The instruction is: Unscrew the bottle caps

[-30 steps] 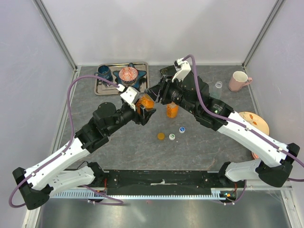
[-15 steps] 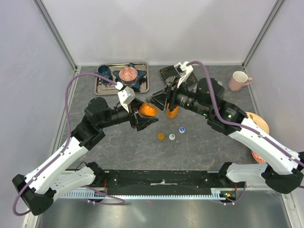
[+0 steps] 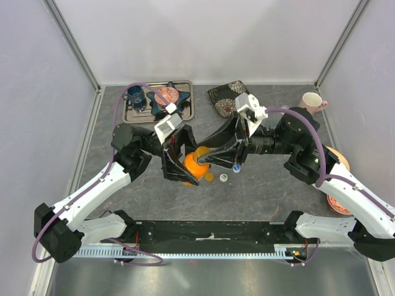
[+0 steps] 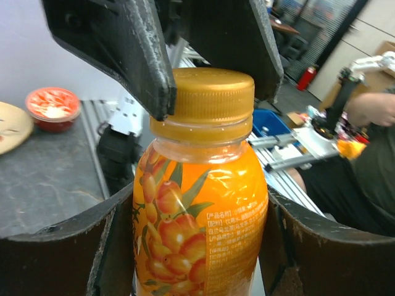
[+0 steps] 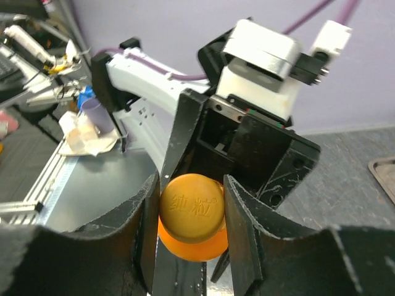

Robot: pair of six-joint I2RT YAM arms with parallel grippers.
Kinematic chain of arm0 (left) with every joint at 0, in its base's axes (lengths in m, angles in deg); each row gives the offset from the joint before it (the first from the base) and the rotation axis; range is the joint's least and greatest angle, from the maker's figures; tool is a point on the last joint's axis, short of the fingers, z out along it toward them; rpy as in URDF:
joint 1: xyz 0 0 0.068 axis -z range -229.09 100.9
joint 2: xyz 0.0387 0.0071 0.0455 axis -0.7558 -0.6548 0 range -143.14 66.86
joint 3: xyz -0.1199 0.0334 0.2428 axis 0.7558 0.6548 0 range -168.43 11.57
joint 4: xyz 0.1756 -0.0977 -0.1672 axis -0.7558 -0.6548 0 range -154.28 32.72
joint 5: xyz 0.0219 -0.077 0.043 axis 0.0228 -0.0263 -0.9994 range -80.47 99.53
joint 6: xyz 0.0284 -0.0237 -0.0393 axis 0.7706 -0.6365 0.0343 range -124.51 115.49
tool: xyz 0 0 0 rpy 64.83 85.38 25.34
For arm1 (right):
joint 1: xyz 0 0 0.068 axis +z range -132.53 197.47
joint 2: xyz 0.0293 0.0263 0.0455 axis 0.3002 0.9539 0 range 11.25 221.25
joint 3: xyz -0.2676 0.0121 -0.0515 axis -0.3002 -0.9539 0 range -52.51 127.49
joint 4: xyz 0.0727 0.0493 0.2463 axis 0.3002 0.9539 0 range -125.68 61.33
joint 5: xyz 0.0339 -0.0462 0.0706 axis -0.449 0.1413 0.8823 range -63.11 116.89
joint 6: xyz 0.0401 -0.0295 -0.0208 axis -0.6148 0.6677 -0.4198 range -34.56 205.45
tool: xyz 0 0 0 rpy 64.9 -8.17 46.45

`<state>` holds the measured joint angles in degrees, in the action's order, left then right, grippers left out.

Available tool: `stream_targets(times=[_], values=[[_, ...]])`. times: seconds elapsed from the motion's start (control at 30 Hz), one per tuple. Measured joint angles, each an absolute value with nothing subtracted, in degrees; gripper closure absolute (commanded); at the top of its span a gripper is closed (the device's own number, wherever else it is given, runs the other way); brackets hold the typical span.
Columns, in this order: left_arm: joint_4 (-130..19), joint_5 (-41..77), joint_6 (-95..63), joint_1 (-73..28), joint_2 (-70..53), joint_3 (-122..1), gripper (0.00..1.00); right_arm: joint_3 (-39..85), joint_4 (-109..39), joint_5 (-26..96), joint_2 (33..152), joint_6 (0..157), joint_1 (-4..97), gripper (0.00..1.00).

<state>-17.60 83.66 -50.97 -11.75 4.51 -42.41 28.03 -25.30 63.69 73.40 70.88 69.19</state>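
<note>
An orange juice bottle (image 4: 200, 209) is clamped at its body by my left gripper (image 4: 200, 253), held above the table's middle (image 3: 192, 165). Its orange bottle cap (image 4: 207, 96) sits on the neck. My right gripper (image 5: 191, 213) is shut on this cap (image 5: 192, 207), one finger (image 4: 133, 55) on each side. Three loose bottle caps lie on the table just beside the bottle: an orange one (image 3: 210, 177), a green-and-white one (image 3: 223, 177) and a blue-and-white one (image 3: 236, 168).
A metal tray (image 3: 188, 111) at the back left carries a blue mug (image 3: 134, 95) and a star-shaped dish (image 3: 169, 95). A dark patterned dish (image 3: 227, 92) lies at the back, a pink mug (image 3: 311, 102) at the back right, a plate (image 3: 339, 159) at the right edge.
Both arms have swung together from near the tray toward the table's middle, carrying the bottle between them. Both grips look unchanged.
</note>
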Motion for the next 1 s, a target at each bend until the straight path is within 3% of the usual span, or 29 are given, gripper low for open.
stream_targets(times=[0.27, 0.37, 0.43, 0.53, 0.63, 0.83, 1.0], values=[[-7.2, 91.9, -60.8, -11.6, 1.0, -42.4, 0.55, 26.8, -24.3, 71.5, 73.2, 79.4, 69.1, 1.0], [-8.5, 92.7, -60.5, -11.6, 1.0, -42.4, 0.55, 26.9, -23.9, 72.0, 73.6, 80.1, 69.1, 0.77], [-12.0, 92.7, -58.1, -11.7, 1.4, -42.5, 0.55, 26.9, -23.2, 71.5, 73.6, 80.1, 69.1, 0.53], [-20.5, 92.0, -51.7, -11.8, 2.7, -43.1, 0.55, 27.1, -22.2, 70.4, 73.6, 79.0, 69.2, 0.25], [-28.7, 88.0, -44.6, -11.9, 4.1, -44.9, 0.54, 27.2, -19.7, 68.5, 73.8, 77.0, 69.5, 0.14], [-40.4, 82.3, -33.5, -12.1, 7.2, -46.2, 0.54, 28.9, -17.0, 59.4, 74.8, 72.8, 69.8, 0.02], [-47.2, 78.0, -27.5, -12.1, 8.2, -46.2, 0.53, 33.9, -16.8, 53.0, 76.0, 69.2, 69.8, 0.02]])
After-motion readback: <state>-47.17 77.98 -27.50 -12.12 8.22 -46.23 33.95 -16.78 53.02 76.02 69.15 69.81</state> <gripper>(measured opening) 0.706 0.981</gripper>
